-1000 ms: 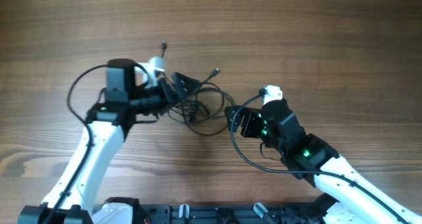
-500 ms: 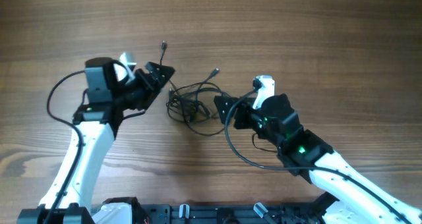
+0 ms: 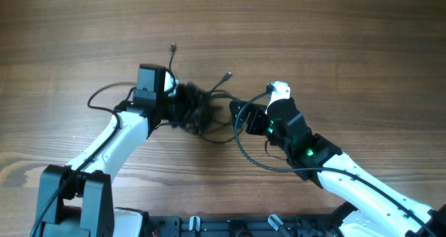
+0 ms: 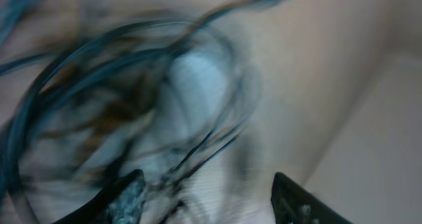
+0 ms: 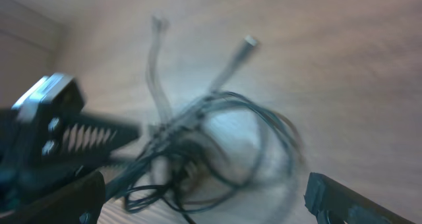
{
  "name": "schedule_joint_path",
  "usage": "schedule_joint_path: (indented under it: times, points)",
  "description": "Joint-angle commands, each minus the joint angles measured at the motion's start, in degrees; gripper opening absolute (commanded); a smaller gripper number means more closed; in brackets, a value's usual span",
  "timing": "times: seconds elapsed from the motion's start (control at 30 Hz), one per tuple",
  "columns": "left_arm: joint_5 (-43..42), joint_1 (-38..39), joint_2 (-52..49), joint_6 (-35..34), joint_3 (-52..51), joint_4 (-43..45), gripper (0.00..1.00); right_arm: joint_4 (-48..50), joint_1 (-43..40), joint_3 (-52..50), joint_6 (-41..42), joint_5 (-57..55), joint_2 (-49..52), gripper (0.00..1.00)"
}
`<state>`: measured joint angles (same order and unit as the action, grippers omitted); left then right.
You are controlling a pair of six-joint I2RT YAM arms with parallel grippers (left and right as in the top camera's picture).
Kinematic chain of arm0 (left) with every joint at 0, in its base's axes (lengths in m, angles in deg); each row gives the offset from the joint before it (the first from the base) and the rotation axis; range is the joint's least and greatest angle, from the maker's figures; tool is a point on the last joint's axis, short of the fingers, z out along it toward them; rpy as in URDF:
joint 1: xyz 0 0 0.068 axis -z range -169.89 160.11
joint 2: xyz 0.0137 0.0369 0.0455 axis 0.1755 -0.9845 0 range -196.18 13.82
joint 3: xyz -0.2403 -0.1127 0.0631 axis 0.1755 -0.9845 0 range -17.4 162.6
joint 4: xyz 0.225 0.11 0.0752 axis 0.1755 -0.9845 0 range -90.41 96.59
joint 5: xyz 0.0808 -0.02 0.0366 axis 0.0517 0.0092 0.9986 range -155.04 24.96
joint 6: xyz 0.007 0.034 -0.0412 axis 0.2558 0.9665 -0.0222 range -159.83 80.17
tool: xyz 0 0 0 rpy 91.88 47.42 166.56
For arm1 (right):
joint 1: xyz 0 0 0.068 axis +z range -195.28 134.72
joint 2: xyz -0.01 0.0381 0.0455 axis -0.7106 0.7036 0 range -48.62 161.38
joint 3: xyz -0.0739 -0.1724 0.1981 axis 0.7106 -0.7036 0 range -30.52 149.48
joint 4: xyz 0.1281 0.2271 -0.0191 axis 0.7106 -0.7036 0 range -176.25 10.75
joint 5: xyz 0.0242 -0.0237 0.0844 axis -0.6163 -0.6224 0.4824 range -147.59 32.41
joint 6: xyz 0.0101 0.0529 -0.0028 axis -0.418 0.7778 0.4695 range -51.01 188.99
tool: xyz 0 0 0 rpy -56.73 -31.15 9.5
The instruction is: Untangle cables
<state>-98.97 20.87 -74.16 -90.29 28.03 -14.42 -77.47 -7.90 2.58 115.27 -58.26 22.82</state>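
The cables (image 3: pixel 206 115) lie as one tangled black bundle in the middle of the wooden table, with two plug ends sticking out towards the far side. My left gripper (image 3: pixel 189 103) is pushed into the bundle's left side. In the blurred left wrist view its jaws stand apart, and cables (image 4: pixel 119 72) run past the left fingertip (image 4: pixel 128 199). My right gripper (image 3: pixel 237 115) is at the bundle's right edge, jaws wide open. In the right wrist view the cables (image 5: pixel 198 138) lie just ahead of its fingers, with nothing held.
The wooden table (image 3: pixel 334 42) stretches all round the bundle. The thick black arm cable (image 3: pixel 244 157) loops beside my right arm. In the right wrist view the left gripper's toothed finger (image 5: pixel 92 135) reaches into the tangle from the left.
My left gripper swung out to the left, then came back right into the bundle, its jaws narrowing. My right gripper edged left towards the tangle and stayed open.
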Motion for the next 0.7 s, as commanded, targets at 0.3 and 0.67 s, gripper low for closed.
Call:
schedule_joint_path:
  times: [0.3,0.67]
  points:
    - [-0.9,-12.5,11.0,17.4,-0.1,-23.6,0.53,-6.6,-9.6,2.9,0.1,14.7,-3.5,1.00]
    - [-1.3,-13.5,19.9,20.1,-0.1,-6.1,0.88,-7.7,-14.0,9.0,-6.5,31.4,4.0,0.77]
